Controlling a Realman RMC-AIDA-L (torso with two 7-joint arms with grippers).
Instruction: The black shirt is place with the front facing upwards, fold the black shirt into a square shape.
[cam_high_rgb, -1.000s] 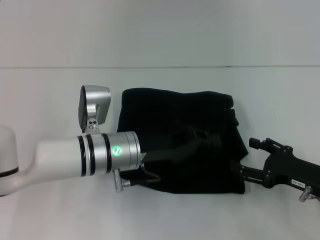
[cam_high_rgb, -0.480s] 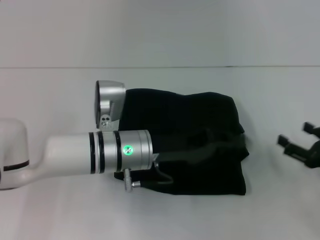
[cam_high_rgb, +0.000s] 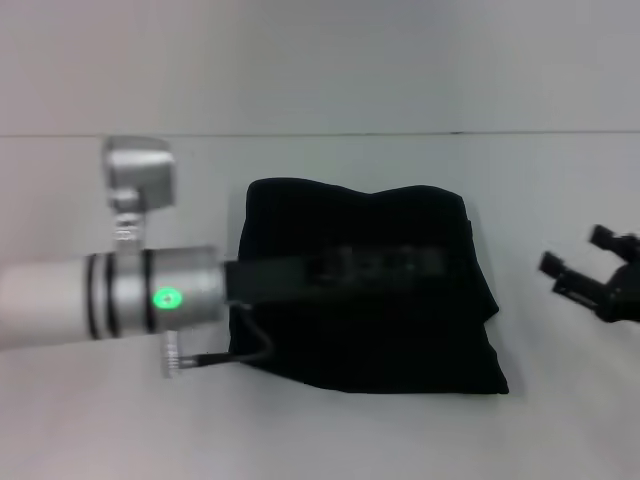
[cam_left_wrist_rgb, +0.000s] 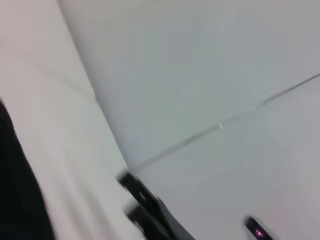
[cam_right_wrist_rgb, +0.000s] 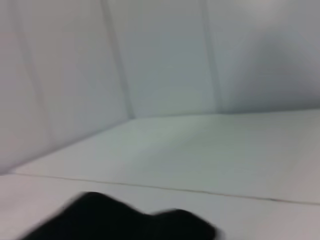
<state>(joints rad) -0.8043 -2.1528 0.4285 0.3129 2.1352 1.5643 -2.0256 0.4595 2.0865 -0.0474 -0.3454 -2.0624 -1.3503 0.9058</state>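
Note:
The black shirt (cam_high_rgb: 370, 310) lies folded into a rough square in the middle of the white table. Its lettering is hidden. My left arm reaches in from the left, and my left gripper (cam_high_rgb: 430, 262) hangs well above the shirt's middle, black against black cloth. My right gripper (cam_high_rgb: 577, 252) hovers to the right of the shirt, apart from it, open with nothing between its fingers. A dark edge of the shirt (cam_left_wrist_rgb: 15, 190) shows in the left wrist view, with the right gripper (cam_left_wrist_rgb: 145, 205) farther off. The right wrist view shows the shirt (cam_right_wrist_rgb: 125, 220) low in its picture.
The white table (cam_high_rgb: 320, 440) stretches around the shirt on all sides. A pale wall (cam_high_rgb: 320, 60) rises behind the table's far edge. A cable loop (cam_high_rgb: 250, 350) hangs from my left wrist over the shirt's near left corner.
My right gripper drew back to the right. My left arm pulled back to the left, its gripper now reaching straight across the shirt.

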